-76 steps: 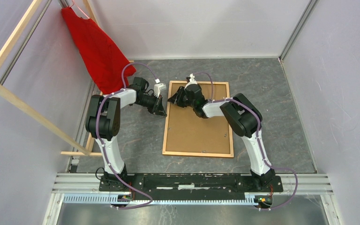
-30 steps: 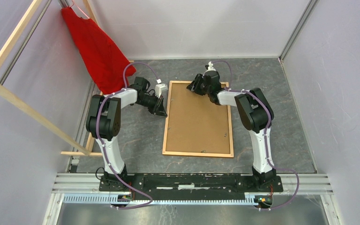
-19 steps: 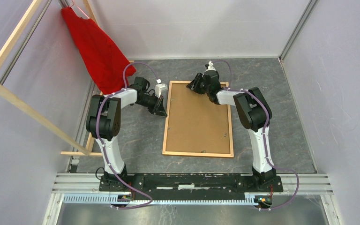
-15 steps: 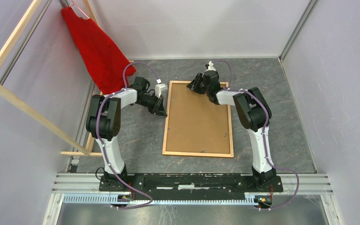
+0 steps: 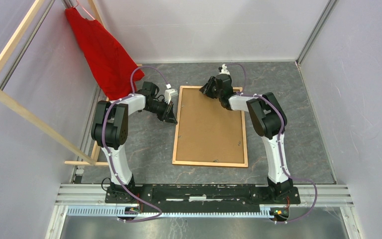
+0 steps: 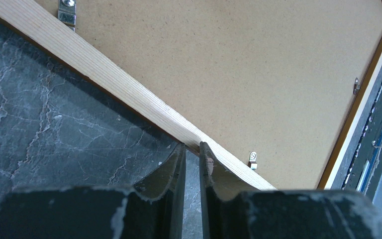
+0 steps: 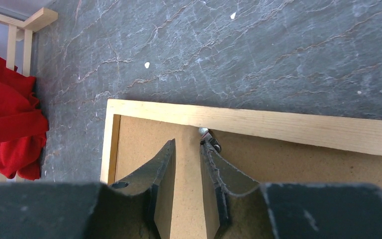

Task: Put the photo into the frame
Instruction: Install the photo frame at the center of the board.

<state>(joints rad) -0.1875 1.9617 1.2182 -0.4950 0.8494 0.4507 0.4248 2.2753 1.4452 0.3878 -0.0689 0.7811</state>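
The frame (image 5: 210, 125) lies back side up in the middle of the top view; the photo is not visible, so I cannot tell where it is. The left gripper (image 6: 192, 149), jaws almost pressed together, touches the left rail. The right gripper (image 7: 188, 147), narrowly spread and holding nothing, stands beside a small metal clip (image 7: 209, 140) at the upper edge, where it may slip off the clip or push the frame.

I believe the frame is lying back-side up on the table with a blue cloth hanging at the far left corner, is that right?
Nearly: the cloth is red, not blue, as the top external view shows. The rest holds: the frame lies back-side up on the table, its brown backing board facing the camera.
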